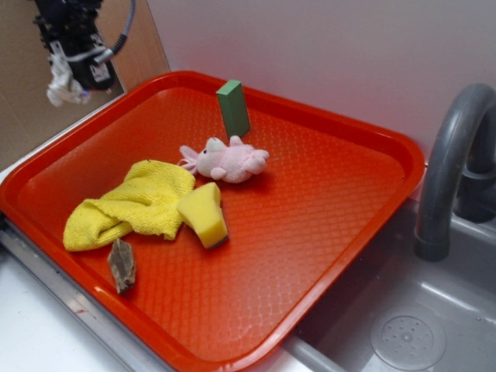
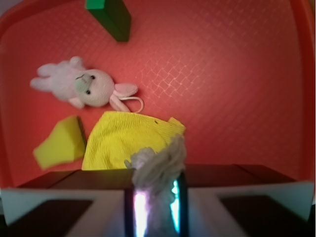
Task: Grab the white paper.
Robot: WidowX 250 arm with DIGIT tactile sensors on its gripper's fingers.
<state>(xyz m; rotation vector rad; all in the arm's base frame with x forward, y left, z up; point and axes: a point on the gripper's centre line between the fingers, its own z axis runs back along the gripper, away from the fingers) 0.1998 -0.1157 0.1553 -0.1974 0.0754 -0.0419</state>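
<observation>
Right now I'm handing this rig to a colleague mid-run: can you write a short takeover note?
Gripper: shut on the white paper, raised off the left rear corner of the red tray; the wrist view shows the paper pinched between the fingers.
On the tray: yellow cloth, yellow sponge, pink plush, green block, a brown scrap.
Done: the paper is grabbed and lifted.
Left: nothing of the grab itself; just keep the grip.

A kitchen mock-up — grey sink and faucet beside a red tray.
</observation>
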